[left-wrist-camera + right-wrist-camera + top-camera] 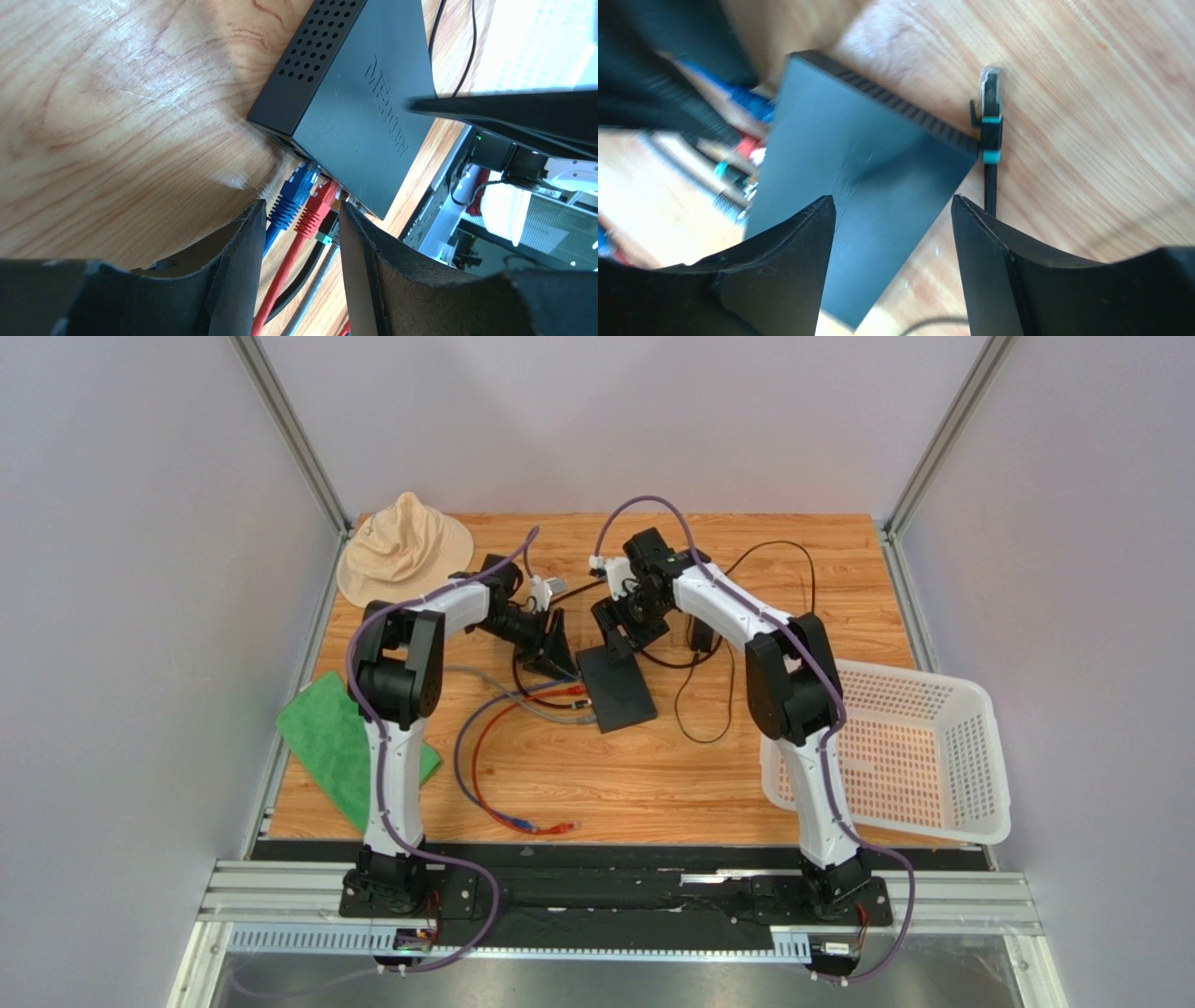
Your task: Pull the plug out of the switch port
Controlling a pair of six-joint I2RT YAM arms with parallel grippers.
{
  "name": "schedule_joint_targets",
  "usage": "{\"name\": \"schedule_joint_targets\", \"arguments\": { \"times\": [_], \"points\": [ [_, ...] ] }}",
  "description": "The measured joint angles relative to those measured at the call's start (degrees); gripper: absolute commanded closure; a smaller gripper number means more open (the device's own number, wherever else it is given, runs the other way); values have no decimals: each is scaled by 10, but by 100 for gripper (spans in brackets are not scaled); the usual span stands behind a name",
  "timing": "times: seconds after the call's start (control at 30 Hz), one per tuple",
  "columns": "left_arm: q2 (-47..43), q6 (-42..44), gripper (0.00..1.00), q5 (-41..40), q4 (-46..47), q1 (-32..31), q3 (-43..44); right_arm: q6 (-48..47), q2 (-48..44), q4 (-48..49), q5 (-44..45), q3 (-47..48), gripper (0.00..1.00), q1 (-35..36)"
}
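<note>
Matte-black vented switch (351, 91); blue plug (286, 204), red plug (314, 207) socketed.

Entry: one marking is read. On the top face of the small flat matte-black rectangular switch (337, 84), seen in the left wrist view, a brand word is embossed in the same black as the casing: "MERCURY". It is set in capitals and runs slanted across the frame; the last letters are fainter than the first. In the top external view the switch (615, 686) is too small for the word to be made out. In the right wrist view its face (857, 175) is blurred.
</note>
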Motion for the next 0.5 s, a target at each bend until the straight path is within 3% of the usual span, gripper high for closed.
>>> {"name": "schedule_joint_targets", "arguments": {
  "times": [0.2,0.33,0.4,0.5],
  "points": [
    [-3,-17,51,3,20,3,-14,-14,-78,-12,-22,-1,35,0],
    [-3,-27,53,0,23,2,-14,20,-183,76,-40,-69,39,3],
    [-3,-28,54,-2,24,1,-14,29,-228,119,-37,-111,52,8],
    [-3,-31,55,-7,24,-2,-14,29,-225,144,-17,-110,64,17]
  ]
}}
